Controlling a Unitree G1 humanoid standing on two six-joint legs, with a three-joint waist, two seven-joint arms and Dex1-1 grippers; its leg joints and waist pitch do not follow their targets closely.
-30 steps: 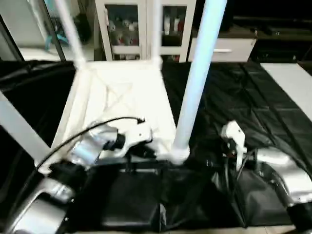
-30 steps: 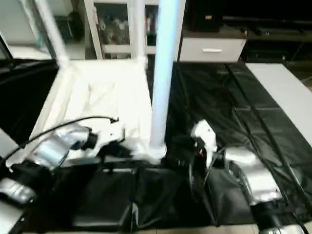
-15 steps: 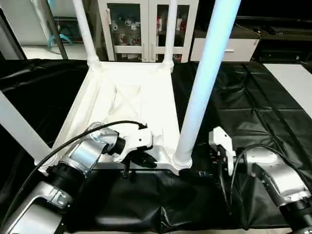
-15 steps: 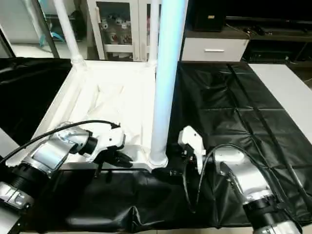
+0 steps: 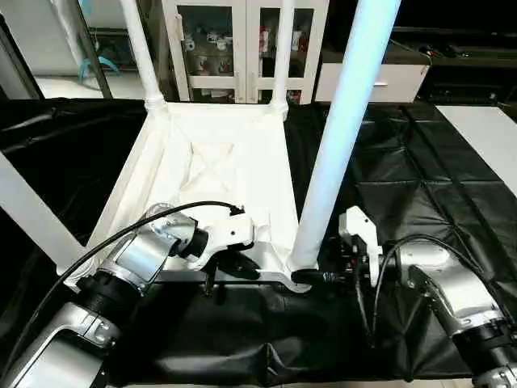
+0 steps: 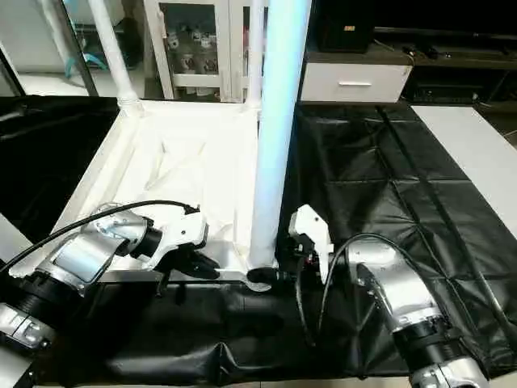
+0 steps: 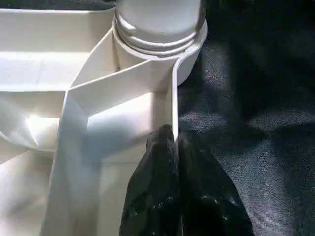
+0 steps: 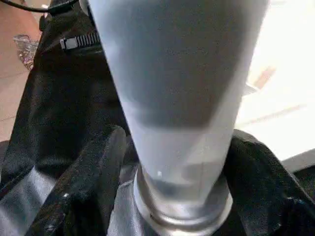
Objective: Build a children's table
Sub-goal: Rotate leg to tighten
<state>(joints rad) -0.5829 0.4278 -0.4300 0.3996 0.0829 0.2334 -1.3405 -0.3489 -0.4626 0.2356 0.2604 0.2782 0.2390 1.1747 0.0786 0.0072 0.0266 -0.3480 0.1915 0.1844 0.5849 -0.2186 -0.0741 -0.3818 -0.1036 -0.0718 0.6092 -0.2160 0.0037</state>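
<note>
Left gripper (image 7: 174, 147) pinched on top's (image 5: 212, 166) rim at frame centre, right gripper (image 8: 172, 167) fingers straddling near leg (image 5: 335, 153) base, contact unclear; risk: closing off-centre, cocking leg in socket (image 7: 160, 37).

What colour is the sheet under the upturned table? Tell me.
Black, creased sheet; clearest in the right eye view.

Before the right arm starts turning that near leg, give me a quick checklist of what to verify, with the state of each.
1. Left tool pinching the rim of the large white ribbed plastic tabletop: ok.
2. Right tool straddling the long white tapered tube leg just above its base: ok.
3. Right tool's fingers clamped on the leg: not yet.
4. Leg standing upright in the round corner socket: ok.
5. Leg fully seated: cannot tell.
</note>
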